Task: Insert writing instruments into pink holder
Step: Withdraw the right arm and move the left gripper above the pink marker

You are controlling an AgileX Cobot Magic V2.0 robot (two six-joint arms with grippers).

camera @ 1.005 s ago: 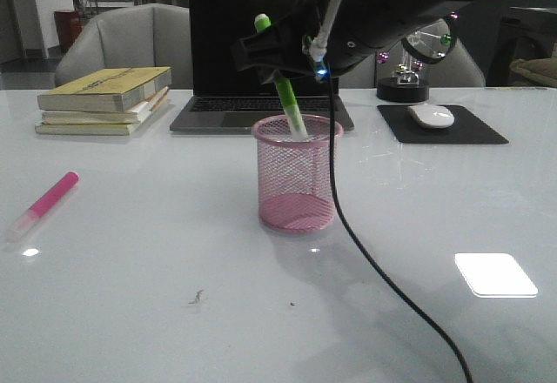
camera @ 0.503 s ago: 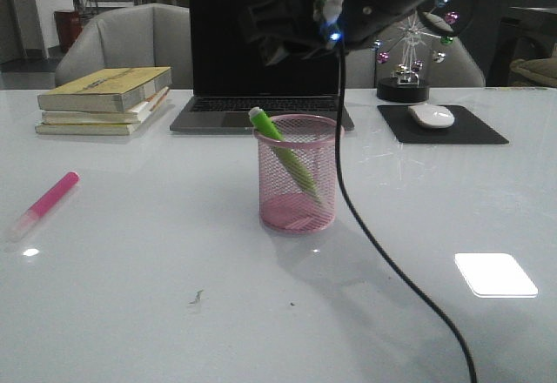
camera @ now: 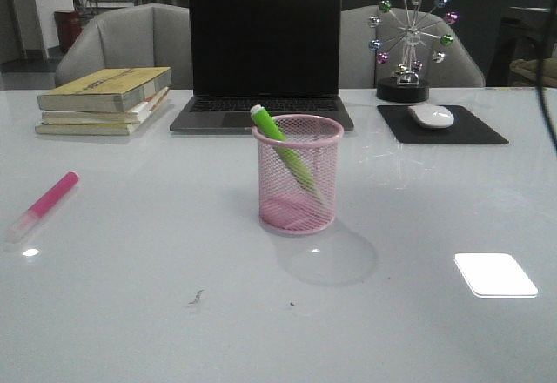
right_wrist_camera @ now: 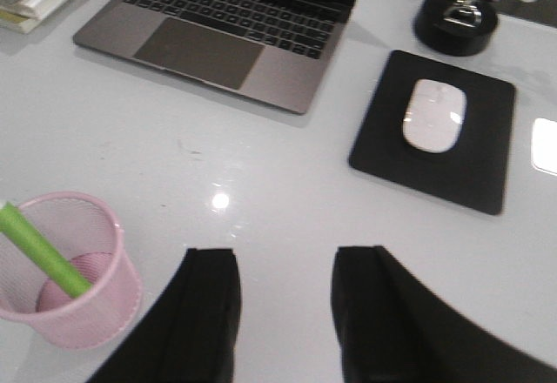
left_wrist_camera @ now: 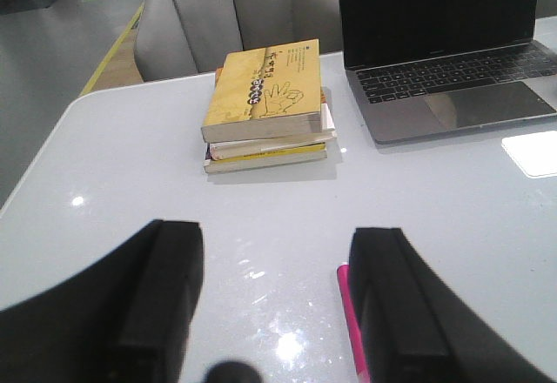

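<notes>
Now we see the lime green highlighter (camera: pixel 287 152) standing tilted inside the pink holder (camera: pixel 297 174), its pale end poking over the rim on the left side and its lower end resting near the cup's floor. The holder sits on the white surface (camera: pixel 418 226) in front of the laptop (camera: pixel 264 61). In our right wrist view the right fingers (right_wrist_camera: pixel 287 313) are spread apart and grip nothing; the holder (right_wrist_camera: pixel 61 270) with the green marker (right_wrist_camera: pixel 39 248) lies just beside one finger, apart from it. The pink highlighter (camera: pixel 43 204) lies flat on the surface, well apart from the holder, below the stacked books (camera: pixel 104 100). In our left wrist view the left fingers (left_wrist_camera: pixel 278 300) are partly open and empty, and the pink marker (left_wrist_camera: pixel 351 322) lies just beside one finger's inner edge; whether it touches we cannot tell.
</notes>
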